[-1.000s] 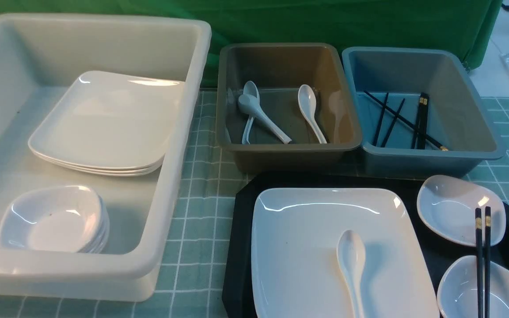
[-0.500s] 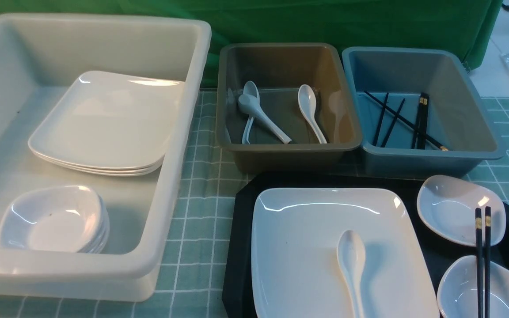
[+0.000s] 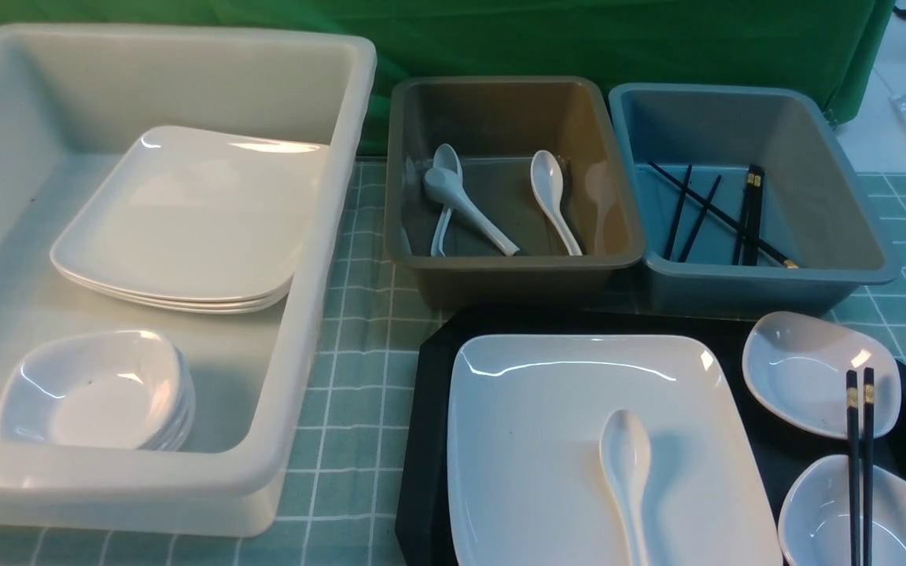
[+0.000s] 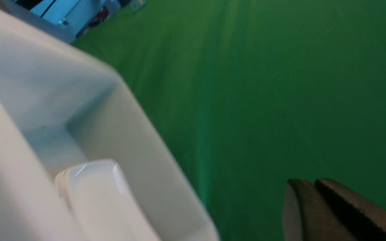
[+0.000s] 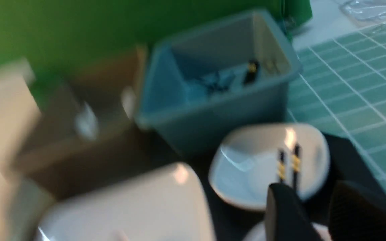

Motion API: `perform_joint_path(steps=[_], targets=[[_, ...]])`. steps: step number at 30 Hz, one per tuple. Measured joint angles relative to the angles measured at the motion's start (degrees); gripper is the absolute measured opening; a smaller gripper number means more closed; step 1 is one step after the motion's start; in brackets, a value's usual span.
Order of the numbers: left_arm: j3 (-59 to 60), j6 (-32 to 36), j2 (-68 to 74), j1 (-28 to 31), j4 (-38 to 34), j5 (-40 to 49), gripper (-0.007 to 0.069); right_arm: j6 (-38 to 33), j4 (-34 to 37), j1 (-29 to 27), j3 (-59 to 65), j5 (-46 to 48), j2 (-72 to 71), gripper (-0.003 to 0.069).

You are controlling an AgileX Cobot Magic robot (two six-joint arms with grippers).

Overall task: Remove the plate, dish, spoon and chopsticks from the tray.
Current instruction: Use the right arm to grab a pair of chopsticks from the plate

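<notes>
The black tray [image 3: 425,440] sits at the front right. On it lies the large white square plate [image 3: 532,440], with the white spoon [image 3: 627,464] resting on it, bowl pointing away. Two small white dishes [image 3: 795,369] [image 3: 823,511] stand on the tray's right side, and the black chopsticks [image 3: 859,472] lie across both. Neither gripper shows in the front view. In the right wrist view my right gripper [image 5: 313,192] is open and empty, just short of the chopsticks' [image 5: 288,162] gold-banded ends on the far dish [image 5: 243,167]. My left gripper [image 4: 313,182] is shut and empty beside the white tub [image 4: 139,147].
A large white tub [image 3: 319,259] at the left holds stacked square plates [image 3: 185,220] and stacked small dishes [image 3: 95,393]. A brown tub [image 3: 516,271] holds spoons. A blue tub [image 3: 767,283] holds chopsticks. Both stand just behind the tray. A green curtain hangs behind.
A dark part of the left arm at the front view's lower left corner has slid out of view. Nothing on the tray has moved.
</notes>
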Motion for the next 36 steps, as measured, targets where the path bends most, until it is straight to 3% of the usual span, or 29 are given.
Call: perform_joint_path(steps=[3, 7, 8, 10, 12, 16, 18, 19, 21, 22, 24, 28, 36], targets=[[-2.8, -12.0, -0.1, 0.0, 12.2, -3.5, 0.0017, 6.4, 0.8, 0.0, 0.0, -7.7, 0.0, 0.0242], [-11.0, -18.8, 0.5, 0.0, 23.7, 0.2, 0.0017, 7.4, 0.8, 0.0, 0.0, -13.0, 0.0, 0.0242], [-18.3, -21.0, 2.2, 0.0, 29.2, 6.9, 0.0017, 7.5, 0.9, 0.0, 0.0, -16.4, 0.0, 0.0242], [-21.4, -21.6, 3.3, 0.0, 31.6, 10.6, 0.0017, 7.6, 0.9, 0.0, 0.0, -18.9, 0.0, 0.0242], [-32.7, -18.4, 9.6, 0.0, 34.2, 26.3, 0.0017, 6.9, 0.8, 0.4, -3.0, -17.5, 0.2, 0.0198], [-46.3, -1.7, 21.3, 0.0, 28.3, 49.0, 0.0017, -2.6, 0.1, 1.3, -17.7, 1.2, 6.3, 0.0057], [-48.4, 2.8, 24.0, 0.0, 26.1, 54.9, 0.0017, -5.7, 0.0, 1.4, -23.0, 7.5, 10.0, 0.004], [-52.2, 10.2, 30.6, 0.0, 20.5, 65.6, 0.0017, -9.2, -0.1, 1.5, -30.0, 15.9, 16.0, 0.003], [-53.6, 14.8, 36.1, 0.0, 15.4, 71.7, 0.0017, -12.8, -0.3, 1.5, -38.4, 26.5, 23.5, 0.0027], [-53.8, 15.8, 37.2, 0.0, 14.3, 73.0, 0.0017, -13.2, -0.3, 1.5, -39.1, 27.6, 25.2, 0.0026], [-53.7, 23.1, 43.1, 0.0, 7.4, 78.8, 0.0017, -18.0, -0.3, 1.6, -48.6, 41.0, 37.2, 0.0021], [-53.0, 27.1, 45.1, 0.0, 3.8, 79.8, 0.0005, -21.2, -0.5, 1.6, -56.3, 52.2, 51.8, 0.002], [-51.3, 27.9, 44.9, 0.0, 4.5, 86.3, 0.0001, -21.6, -1.0, 0.6, -62.0, 53.0, 73.4, 0.0022]])
